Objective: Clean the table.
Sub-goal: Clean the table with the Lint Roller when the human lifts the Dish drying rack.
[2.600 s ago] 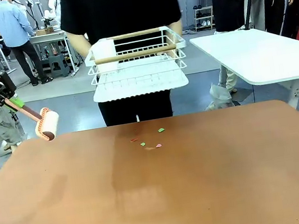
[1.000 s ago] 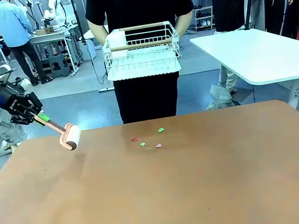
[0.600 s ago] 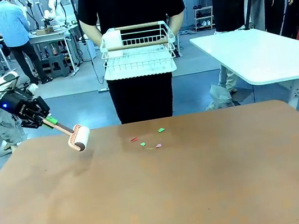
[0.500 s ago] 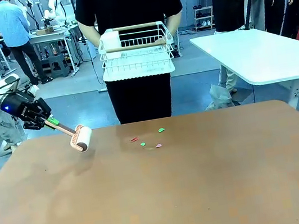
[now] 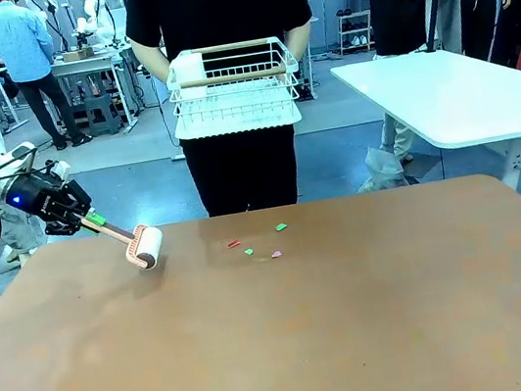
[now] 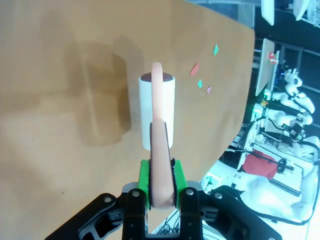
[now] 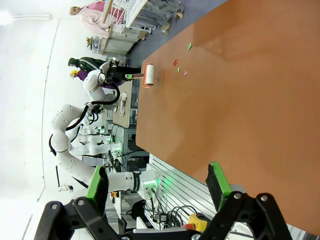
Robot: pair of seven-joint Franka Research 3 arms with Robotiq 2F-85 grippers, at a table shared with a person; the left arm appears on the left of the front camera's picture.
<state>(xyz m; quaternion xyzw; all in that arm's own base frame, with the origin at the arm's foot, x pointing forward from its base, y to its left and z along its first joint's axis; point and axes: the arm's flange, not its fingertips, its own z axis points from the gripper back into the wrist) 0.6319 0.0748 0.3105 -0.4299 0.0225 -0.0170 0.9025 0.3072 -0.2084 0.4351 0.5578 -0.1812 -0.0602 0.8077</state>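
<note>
1. You had the left gripper (image 5: 70,214) clenched on the handle of the lint roller (image 5: 145,247). In the left wrist view the green pads (image 6: 144,180) pressed both sides of the pink handle, with the left gripper (image 6: 161,182) right behind the roller (image 6: 157,112).
2. The roller hung low over the table (image 5: 359,319), near its far left corner. Whether the drum touched the top, I could not tell; its shadow lay just beside it.
3. The dirt was a small cluster of coloured scraps (image 5: 258,242) close to the middle of the table's far edge, lying flat and loosely spread.
4. The relation that mattered: the scraps lay to your right of the roller, along the far edge and a little ahead of the drum. In the wrist view the scraps (image 6: 200,75) sat beyond the drum's end and off to one side.
5. The handle slanted from the gripper down toward the scraps. The drum's long axis read as roughly across it.
6. The left arm was far nearer. The right gripper (image 7: 157,179) hung with its jaws spread and empty by the table's near edge (image 7: 240,90), well apart from the scraps (image 7: 180,67).
7. A person (image 5: 215,4) stood past the far edge holding a white wire basket (image 5: 233,86), clear of the top.
</note>
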